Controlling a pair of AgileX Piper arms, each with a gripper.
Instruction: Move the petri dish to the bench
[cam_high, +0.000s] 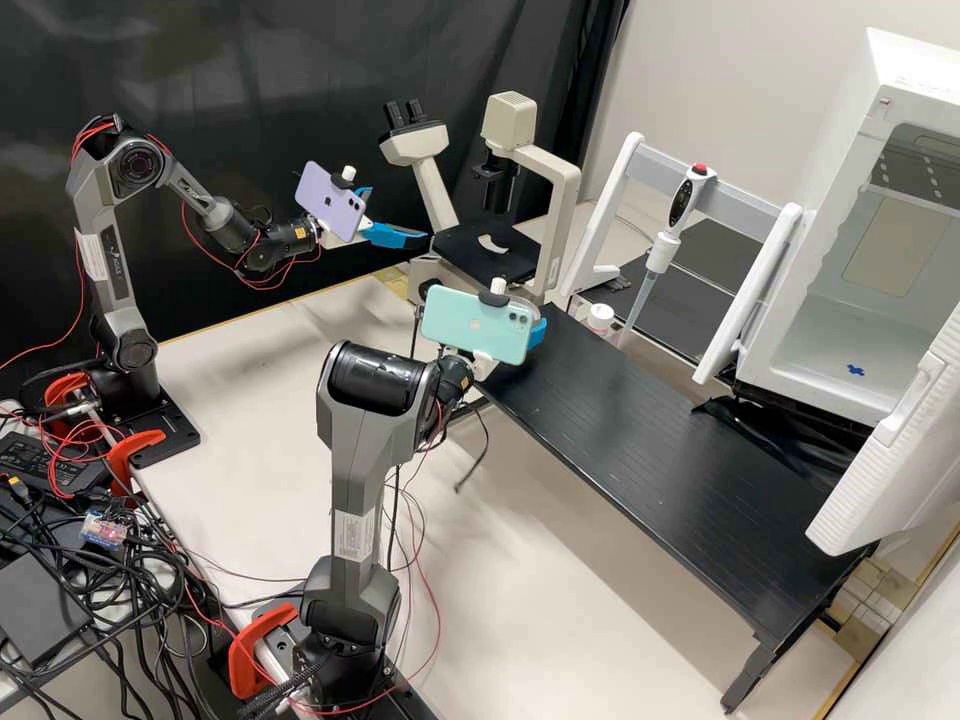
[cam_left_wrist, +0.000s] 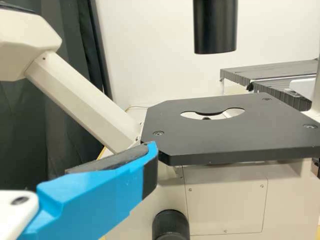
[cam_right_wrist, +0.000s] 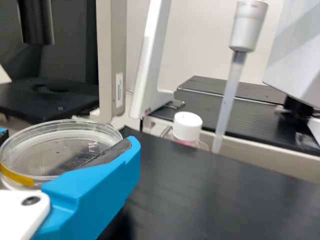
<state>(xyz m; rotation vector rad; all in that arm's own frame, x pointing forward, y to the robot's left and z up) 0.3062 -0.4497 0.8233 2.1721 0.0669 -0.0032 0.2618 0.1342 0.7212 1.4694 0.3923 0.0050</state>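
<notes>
Petri dish, that clear, round, shallow one with a yellow strip on its rim, is sitting between the two blue fingers of the right gripper, so yeah, those jaws are holding it. They're hanging near the cream-coloured microscope, around the microscope end of the long black slatted bench; can't tell if the dish is touching the surface. Left gripper is hovering just beside the microscope, jaws standing wide.

High view: a mint-green phone is covering most of the right gripper, and a big white box is standing well apart from the microscope with its door hanging open. Right wrist view is giving the dish up close, plus a white-capped bottle near the microscope. Left wrist view is catching the curved cutout in the microscope's flat black stage.
</notes>
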